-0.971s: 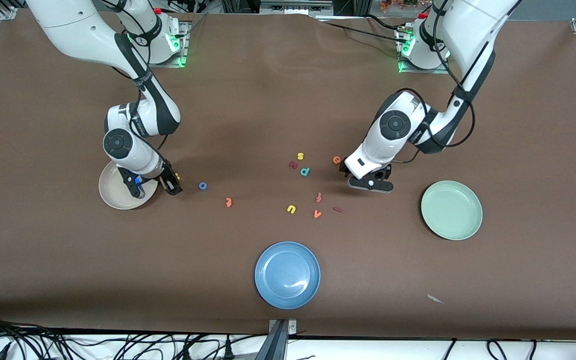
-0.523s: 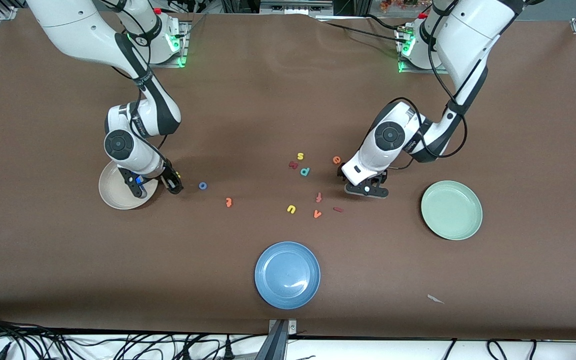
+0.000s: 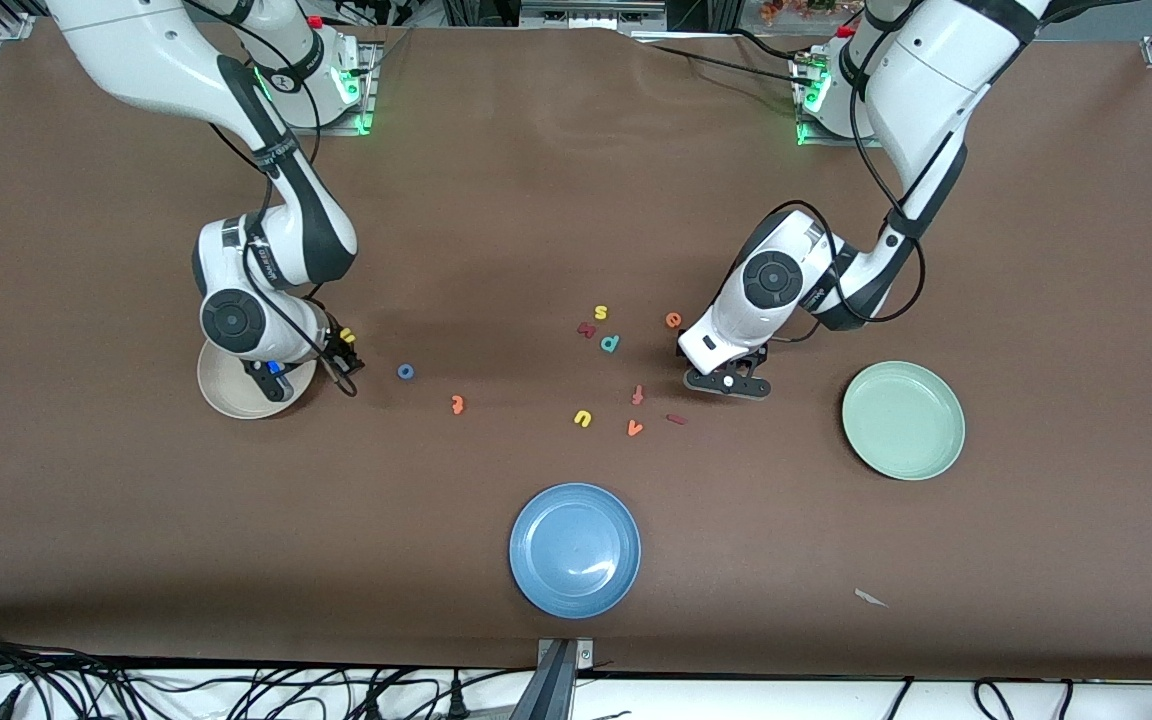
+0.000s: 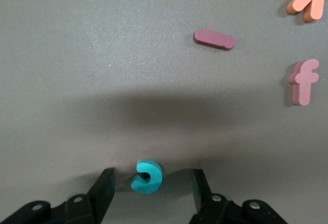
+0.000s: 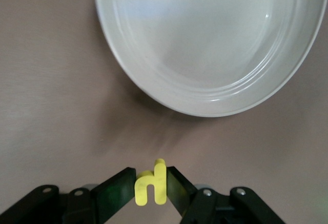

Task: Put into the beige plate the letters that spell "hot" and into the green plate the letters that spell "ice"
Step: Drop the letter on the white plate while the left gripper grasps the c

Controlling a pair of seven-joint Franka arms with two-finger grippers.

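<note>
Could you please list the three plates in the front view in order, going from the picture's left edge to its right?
Round cream-beige plate → round blue plate → round pale mint-green plate.

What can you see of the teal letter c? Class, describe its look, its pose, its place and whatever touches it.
The teal c is a small, thick letter that looks like foam, with rounded ends. It lies flat on the brown table, casting a slight shadow. It sits between the two black fingers of the left gripper, which are open with a gap on each side; neither touches it. The dark red bar and the pinkish f lie apart from it.
</note>
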